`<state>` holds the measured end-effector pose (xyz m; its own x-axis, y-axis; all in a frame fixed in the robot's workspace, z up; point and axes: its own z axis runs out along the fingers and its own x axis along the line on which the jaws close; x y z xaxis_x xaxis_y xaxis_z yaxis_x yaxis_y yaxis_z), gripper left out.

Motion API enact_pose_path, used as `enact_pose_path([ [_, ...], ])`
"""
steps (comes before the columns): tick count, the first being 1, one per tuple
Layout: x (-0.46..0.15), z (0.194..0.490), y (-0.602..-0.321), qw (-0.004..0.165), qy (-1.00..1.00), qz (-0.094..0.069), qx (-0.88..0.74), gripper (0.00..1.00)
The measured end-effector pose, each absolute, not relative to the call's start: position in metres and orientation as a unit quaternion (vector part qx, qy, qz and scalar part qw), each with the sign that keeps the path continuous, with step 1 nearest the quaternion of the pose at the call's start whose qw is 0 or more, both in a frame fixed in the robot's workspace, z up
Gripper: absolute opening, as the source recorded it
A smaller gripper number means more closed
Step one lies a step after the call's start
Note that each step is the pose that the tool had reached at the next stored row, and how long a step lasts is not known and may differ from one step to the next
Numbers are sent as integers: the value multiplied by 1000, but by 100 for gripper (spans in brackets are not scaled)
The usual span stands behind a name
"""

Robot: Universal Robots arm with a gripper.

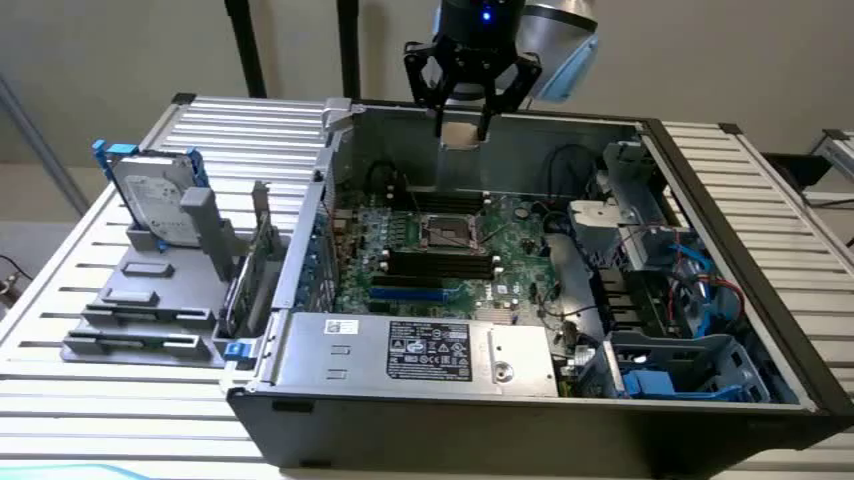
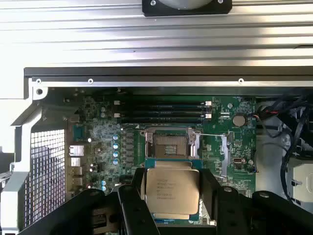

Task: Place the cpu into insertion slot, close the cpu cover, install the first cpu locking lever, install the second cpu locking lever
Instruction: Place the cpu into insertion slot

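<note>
My gripper (image 1: pixel 461 128) hangs above the inside of the open computer case (image 1: pixel 747 300), well clear of the board. It is shut on the cpu (image 2: pixel 171 190), a flat square chip with a pale metal face, seen as a small pale square (image 1: pixel 459 134) in the exterior view. A black finger (image 2: pixel 133 198) presses on each side of the chip. The insertion slot (image 1: pixel 450 232) lies on the green circuit board below, a square socket with a dark centre and silver rim (image 2: pixel 169 145). A thin metal lever (image 2: pixel 211 134) reaches out from the socket's side. I cannot make out the cpu cover.
Black memory slots (image 2: pixel 164 110) run beside the socket. A power supply box (image 1: pixel 414 350) fills the case's near side, and cables with blue brackets (image 1: pixel 681 270) crowd the exterior view's right. A hard drive in a blue holder (image 1: pixel 154 195) stands on grey fixtures at the exterior view's left.
</note>
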<state>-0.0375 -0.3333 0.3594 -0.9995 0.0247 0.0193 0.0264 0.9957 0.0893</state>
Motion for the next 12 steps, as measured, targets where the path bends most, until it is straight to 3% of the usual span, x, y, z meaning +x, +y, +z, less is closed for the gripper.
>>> enact_pose_path([
  [12,-37,360,-333,9,-999,-45,-13,55],
])
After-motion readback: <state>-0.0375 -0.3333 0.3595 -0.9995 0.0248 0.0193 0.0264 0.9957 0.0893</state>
